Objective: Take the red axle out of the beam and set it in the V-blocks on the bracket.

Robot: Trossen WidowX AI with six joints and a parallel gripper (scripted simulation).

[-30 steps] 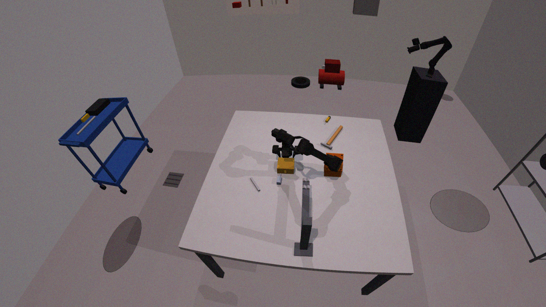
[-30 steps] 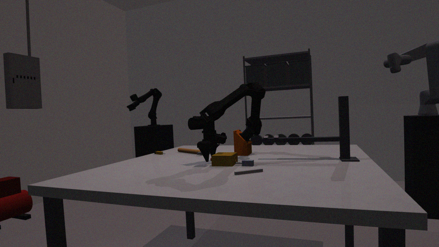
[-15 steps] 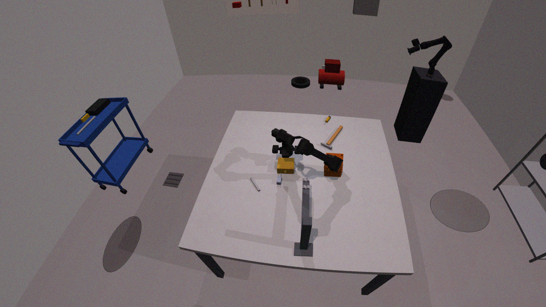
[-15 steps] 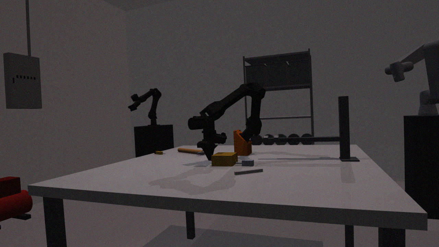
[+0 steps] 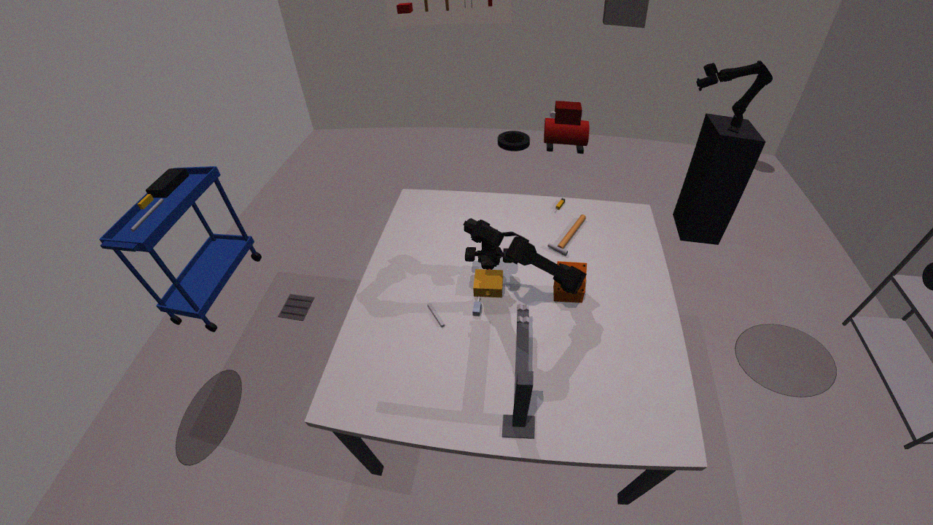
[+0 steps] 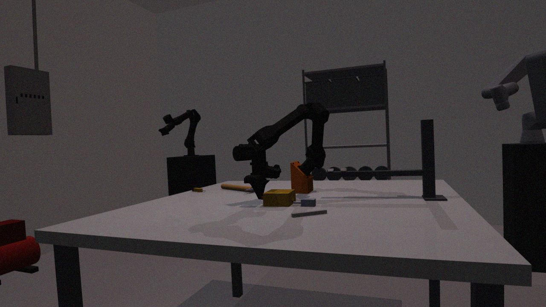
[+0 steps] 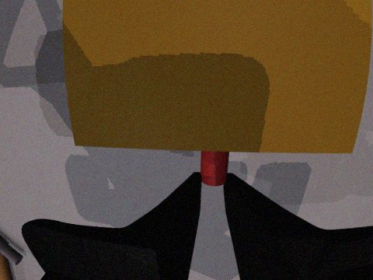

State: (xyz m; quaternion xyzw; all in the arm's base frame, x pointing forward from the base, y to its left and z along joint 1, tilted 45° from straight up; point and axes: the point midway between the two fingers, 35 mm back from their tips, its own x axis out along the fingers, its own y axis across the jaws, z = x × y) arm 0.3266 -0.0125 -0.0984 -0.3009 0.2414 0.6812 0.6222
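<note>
Currently: hand clamped on axle stub, axle in beam

Hand is clamped on the red axle by its short protruding end, likely the only graspable part. The rest presumably sits inside the yellow beam, flat on the surface. Fingertips flank the stub, so a straight pull away should spare the beam. V-blocks await, raised on the bracket.

The black arm bends down over the table, its gripper low beside the yellow beam; a grey bar lies nearby, and an upright post stands well apart
</note>
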